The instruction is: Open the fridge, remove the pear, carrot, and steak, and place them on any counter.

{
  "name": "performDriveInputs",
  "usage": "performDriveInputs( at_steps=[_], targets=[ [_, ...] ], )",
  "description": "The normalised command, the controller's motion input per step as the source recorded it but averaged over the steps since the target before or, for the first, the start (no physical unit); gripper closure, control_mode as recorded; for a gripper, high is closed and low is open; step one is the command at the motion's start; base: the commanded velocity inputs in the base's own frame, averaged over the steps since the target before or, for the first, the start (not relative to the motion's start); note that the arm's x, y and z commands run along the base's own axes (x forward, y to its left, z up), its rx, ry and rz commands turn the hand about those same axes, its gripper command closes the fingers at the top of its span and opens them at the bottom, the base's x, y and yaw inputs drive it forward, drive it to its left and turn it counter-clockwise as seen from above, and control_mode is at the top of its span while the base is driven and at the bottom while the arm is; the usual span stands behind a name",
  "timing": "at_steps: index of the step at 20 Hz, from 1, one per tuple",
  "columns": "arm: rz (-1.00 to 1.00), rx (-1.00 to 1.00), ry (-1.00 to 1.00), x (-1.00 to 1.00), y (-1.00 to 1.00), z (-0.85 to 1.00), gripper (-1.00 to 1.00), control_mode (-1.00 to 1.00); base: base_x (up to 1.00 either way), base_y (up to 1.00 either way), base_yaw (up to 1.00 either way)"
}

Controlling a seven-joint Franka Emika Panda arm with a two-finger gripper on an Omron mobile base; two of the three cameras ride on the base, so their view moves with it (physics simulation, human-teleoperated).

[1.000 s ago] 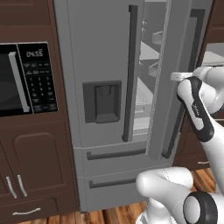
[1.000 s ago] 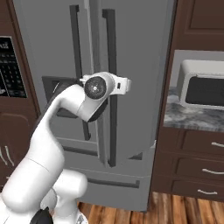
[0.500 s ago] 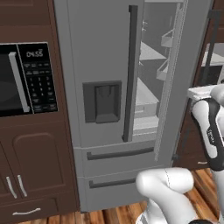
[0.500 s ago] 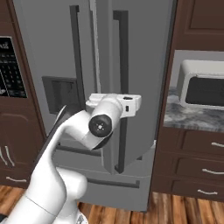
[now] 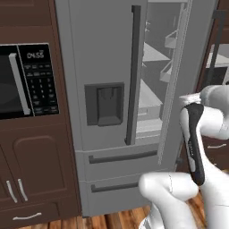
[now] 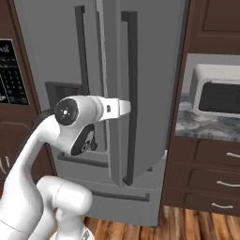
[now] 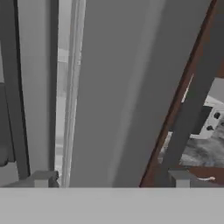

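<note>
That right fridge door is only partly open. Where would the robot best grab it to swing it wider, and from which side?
Probably the long dark vertical handle on the part-open right door of the fridge. It is a slim bar standing off the door face, so open jaws can straddle it from the front, around mid-height. The gripper is open near the door, its fingertips spread wide.

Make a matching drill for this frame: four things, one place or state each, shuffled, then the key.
Things:
1. right fridge door
2. left fridge door
3. gripper
4. toaster oven

States or places:
A. shut, dispenser recess in its face
B. on the marbled counter, right of the fridge
C. swung partly open, shelves showing behind it
D. jaws wide apart, holding nothing, in front of the door's edge

Pairs: 1-C, 2-A, 3-D, 4-B
</note>
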Motion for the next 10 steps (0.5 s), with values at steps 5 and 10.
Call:
performDriveInputs(
  at_steps=[5,10],
  targets=[
    [-0.18,-0.22,0.47,0.39,1.0,0.11,-1.0,-1.0,0.0,0.0,0.0],
    [-0.26,-0.16,0.24,0.63,0.87,0.0,-1.0,-1.0,0.0,0.0,0.0]
  ],
)
